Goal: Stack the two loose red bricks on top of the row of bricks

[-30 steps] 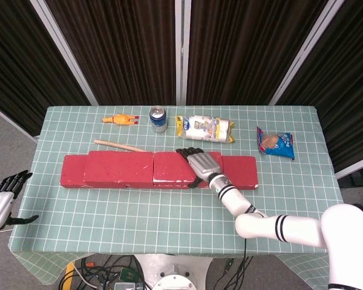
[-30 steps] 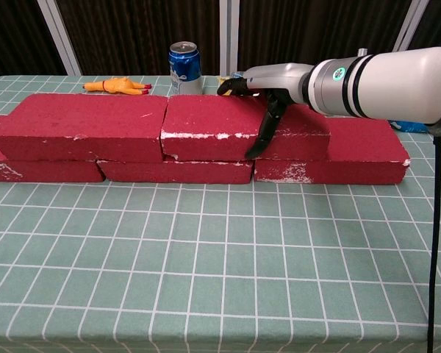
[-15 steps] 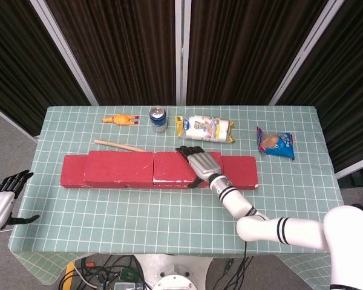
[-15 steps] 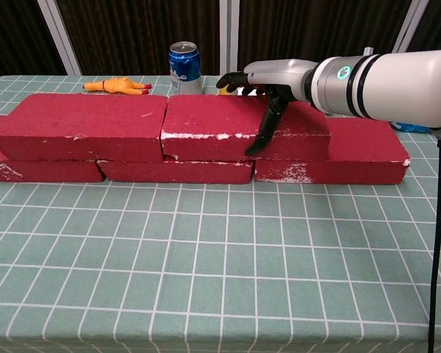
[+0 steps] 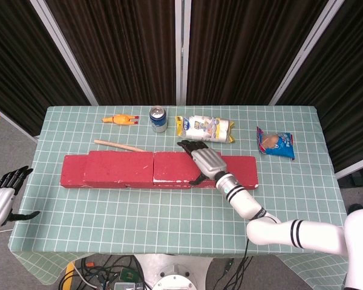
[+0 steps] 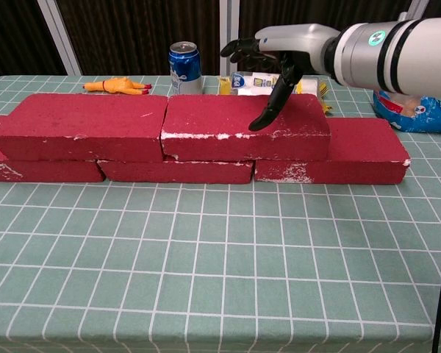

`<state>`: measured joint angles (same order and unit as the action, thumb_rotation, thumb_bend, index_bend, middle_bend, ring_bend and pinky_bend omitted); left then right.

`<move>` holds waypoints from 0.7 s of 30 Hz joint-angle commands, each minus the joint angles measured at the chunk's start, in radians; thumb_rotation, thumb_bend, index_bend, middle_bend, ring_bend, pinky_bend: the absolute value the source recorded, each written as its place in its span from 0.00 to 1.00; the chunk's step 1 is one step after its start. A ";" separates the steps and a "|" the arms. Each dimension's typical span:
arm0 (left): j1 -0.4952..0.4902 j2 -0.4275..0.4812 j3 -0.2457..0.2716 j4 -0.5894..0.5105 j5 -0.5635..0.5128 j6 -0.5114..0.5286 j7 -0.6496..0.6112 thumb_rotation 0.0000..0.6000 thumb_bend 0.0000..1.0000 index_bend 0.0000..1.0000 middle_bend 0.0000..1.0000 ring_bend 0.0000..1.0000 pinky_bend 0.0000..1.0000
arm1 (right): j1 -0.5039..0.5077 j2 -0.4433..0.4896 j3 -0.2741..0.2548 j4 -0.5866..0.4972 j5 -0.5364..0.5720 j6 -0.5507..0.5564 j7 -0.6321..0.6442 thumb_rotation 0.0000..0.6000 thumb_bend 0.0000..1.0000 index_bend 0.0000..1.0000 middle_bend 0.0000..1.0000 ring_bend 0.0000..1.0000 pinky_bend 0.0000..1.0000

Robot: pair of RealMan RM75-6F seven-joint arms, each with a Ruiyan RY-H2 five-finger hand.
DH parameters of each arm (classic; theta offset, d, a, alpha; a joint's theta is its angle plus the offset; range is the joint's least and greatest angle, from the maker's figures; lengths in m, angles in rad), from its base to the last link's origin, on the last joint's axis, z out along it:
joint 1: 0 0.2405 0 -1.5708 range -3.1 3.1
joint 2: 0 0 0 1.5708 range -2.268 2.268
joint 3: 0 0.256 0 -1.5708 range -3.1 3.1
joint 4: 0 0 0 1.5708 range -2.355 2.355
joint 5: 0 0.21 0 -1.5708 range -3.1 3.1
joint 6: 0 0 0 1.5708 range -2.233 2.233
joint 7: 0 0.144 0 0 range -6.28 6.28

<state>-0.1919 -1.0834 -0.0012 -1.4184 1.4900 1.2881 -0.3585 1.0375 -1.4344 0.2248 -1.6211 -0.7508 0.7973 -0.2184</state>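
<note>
The row of bricks [image 6: 331, 158] runs beneath and to both sides of the right hand [image 6: 279, 55], and both red bricks [image 6: 242, 118] already sit on top of it: one directly under the hand, its partner [image 6: 81, 125] butted against it on the left. The hand hovers with fingers spread, holding nothing, thumb pointing down near the brick's front edge. To finish cleanly, lift straight up so the thumb doesn't drag the brick forward

The left hand [image 5: 1, 202] hangs empty, fingers apart, well off to the left

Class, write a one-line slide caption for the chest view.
Right hand open above two red bricks stacked on the brick row.
</note>
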 commanded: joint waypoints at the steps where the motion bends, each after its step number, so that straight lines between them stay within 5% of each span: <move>1: -0.016 0.001 -0.017 -0.010 -0.012 -0.012 0.012 1.00 0.00 0.01 0.00 0.00 0.00 | -0.025 0.051 0.011 -0.038 -0.025 0.018 0.017 1.00 0.00 0.00 0.00 0.00 0.00; 13: -0.133 -0.059 -0.105 0.016 -0.110 -0.139 0.107 1.00 0.00 0.01 0.00 0.00 0.00 | -0.105 0.168 -0.020 -0.030 -0.035 0.050 0.030 1.00 0.02 0.00 0.00 0.00 0.00; 21: -0.226 -0.146 -0.151 0.112 -0.186 -0.255 0.161 1.00 0.00 0.01 0.00 0.00 0.00 | -0.136 0.154 -0.044 0.051 -0.041 0.031 0.047 1.00 0.05 0.00 0.00 0.00 0.00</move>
<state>-0.4018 -1.2122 -0.1427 -1.3222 1.3188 1.0505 -0.2110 0.9068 -1.2740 0.1858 -1.5800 -0.7903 0.8345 -0.1762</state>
